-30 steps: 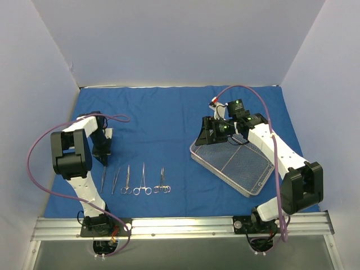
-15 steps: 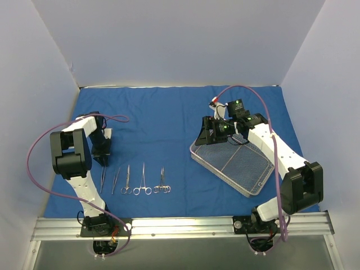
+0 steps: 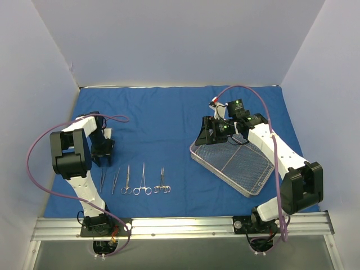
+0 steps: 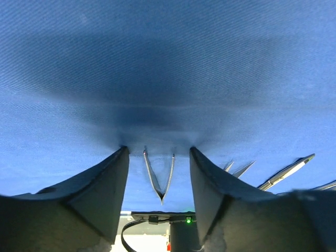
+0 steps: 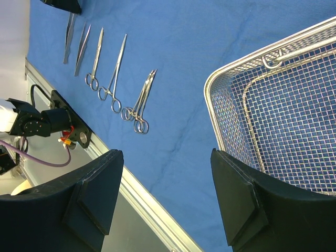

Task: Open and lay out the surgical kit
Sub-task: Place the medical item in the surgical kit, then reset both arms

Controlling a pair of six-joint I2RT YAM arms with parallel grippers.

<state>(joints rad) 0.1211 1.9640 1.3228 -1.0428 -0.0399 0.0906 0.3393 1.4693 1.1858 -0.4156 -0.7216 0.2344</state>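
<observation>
Instruments of the surgical kit lie in a neat row on the royal-blue cloth wrap (image 3: 169, 112), which is spread flat across the tabletop. From the left in the overhead view, the row holds a pair of tweezers (image 3: 103, 179), a second slim pair (image 3: 115, 180) and three ring-handled forceps (image 3: 127, 180) (image 3: 142, 180) (image 3: 162, 181), all near the front edge on the left side. Each lies apart from its neighbours.

The left arm (image 3: 73, 152) reaches down at the far end of the outermost tweezers. Its wrist camera shows the left arm's fingers (image 4: 100, 194) spread apart with their tips at the cloth. The tweezers (image 4: 152, 176) lie between them, released and touching neither finger.

The silver wire-mesh tray (image 3: 236, 163) sits on the cloth to the right of centre, turned at an angle, well apart from the row of tools. No instrument shows in the part of its mesh floor that is in view. The right arm (image 3: 270, 146) hangs over the tray's far left corner. The right arm's fingers (image 5: 89, 194) are parted and hold nothing. Beneath them the wrist view takes in the tray's rounded corner rim (image 5: 220, 79) and bare blue cloth.
</observation>
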